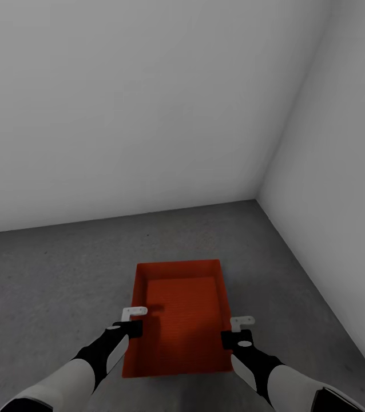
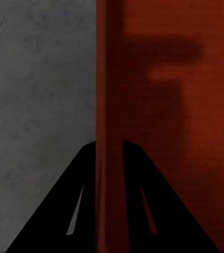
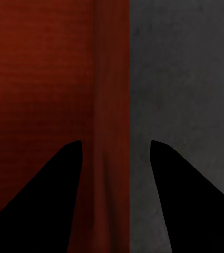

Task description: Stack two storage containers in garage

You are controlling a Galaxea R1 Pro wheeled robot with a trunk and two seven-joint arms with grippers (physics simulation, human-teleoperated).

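In the garage corner where two plain white-grey walls [image 1: 148, 103] meet, an orange-red storage container [image 1: 179, 320] sits low over the dark grey concrete floor [image 1: 51, 286], its open top up and its long axis running away from the robot toward the back wall. Whether it rests on the floor or hangs just above it cannot be told. The left hand [image 1: 130, 320] is at the container's left long wall, about midway along its length; in the left wrist view its dark fingers [image 2: 69, 211] sit narrowly on either side of that thin wall, pinching it. The right hand [image 1: 238, 329] is at the container's right long wall, opposite the left one; in the right wrist view its fingers [image 3: 191, 200] straddle the wall with a wider gap, one inside the container, one over the floor, and contact cannot be told
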